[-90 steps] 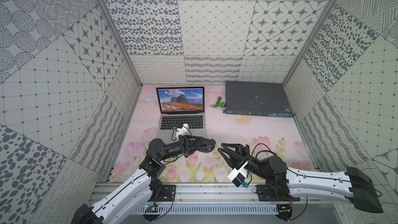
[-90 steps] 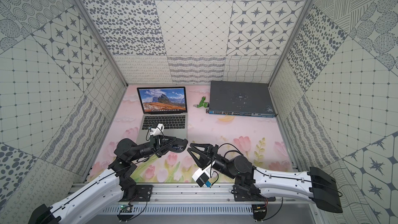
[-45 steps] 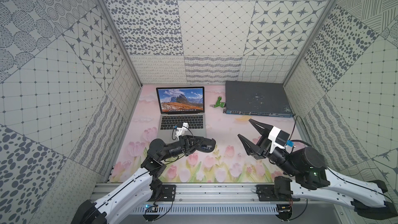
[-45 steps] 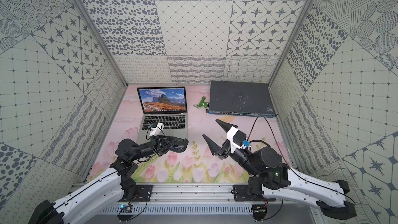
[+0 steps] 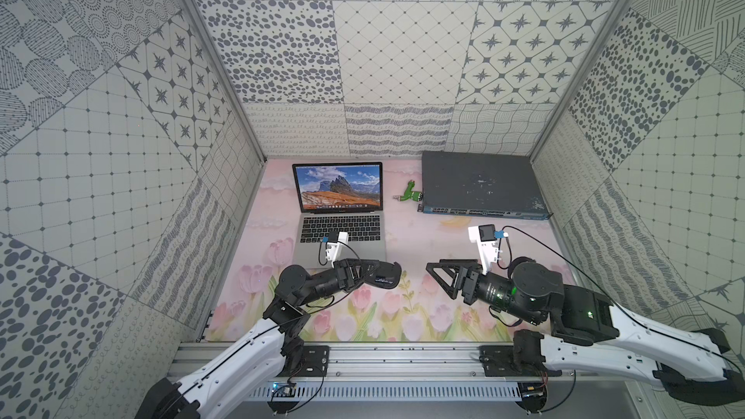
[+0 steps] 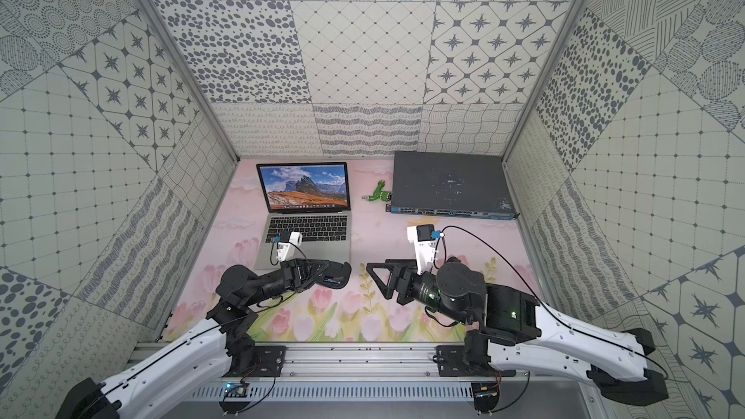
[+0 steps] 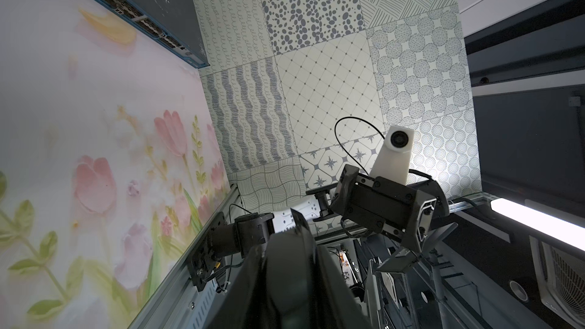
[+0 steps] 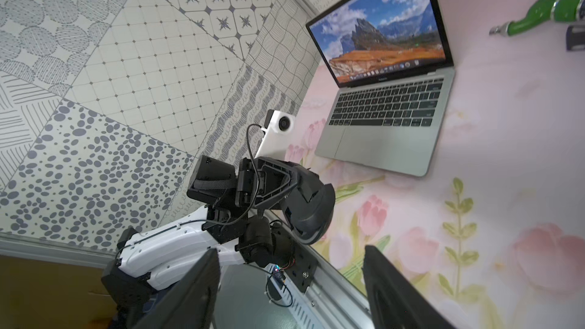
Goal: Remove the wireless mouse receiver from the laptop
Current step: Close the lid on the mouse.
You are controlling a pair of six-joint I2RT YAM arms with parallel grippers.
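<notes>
The laptop sits open on the flowery pink worktop, near the back wall. Its screen shows mountains. The wireless mouse receiver is too small to pick out in any view, so where it sits on the laptop cannot be told.

The left gripper is just in front of the laptop, close to its front edge. It is closed around a black oval mouse and holds it above the worktop. The mouse pokes out to the right of the laptop's front corner.

The right gripper is further right of the laptop and well apart from it. It points toward the mouse. Its two fingers are spread wide, with nothing between them.

To the right of the laptop's screen lies a small green gadget. Just past it is a flat dark-grey network switch.
</notes>
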